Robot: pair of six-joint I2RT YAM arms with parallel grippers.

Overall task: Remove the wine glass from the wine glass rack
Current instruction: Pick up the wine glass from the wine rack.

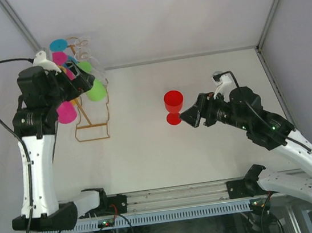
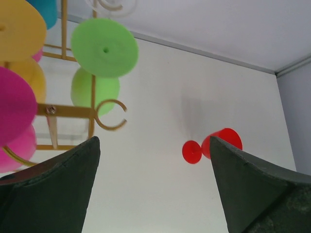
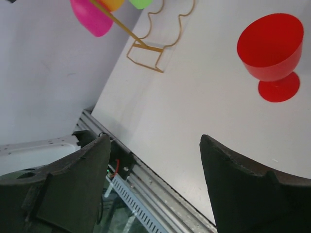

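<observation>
The gold wire wine glass rack (image 1: 93,128) stands at the far left of the table, with cyan, magenta, yellow and green wine glasses hanging on it. My left gripper (image 1: 85,80) is open and empty, high up beside the rack next to the green glasses (image 1: 96,90). In the left wrist view the gripper (image 2: 154,145) sits below a bare gold hook (image 2: 112,116) and the green glass (image 2: 103,47). A red wine glass (image 1: 173,104) stands on the table mid-right. My right gripper (image 1: 187,116) is open and empty just right of it; the red glass also shows in the right wrist view (image 3: 272,48).
A magenta glass (image 1: 66,112) hangs low on the rack's left side. The rack's base frame (image 3: 148,51) shows in the right wrist view. White walls close the table at the back and both sides. The arm mounting rail (image 1: 172,197) runs along the near edge.
</observation>
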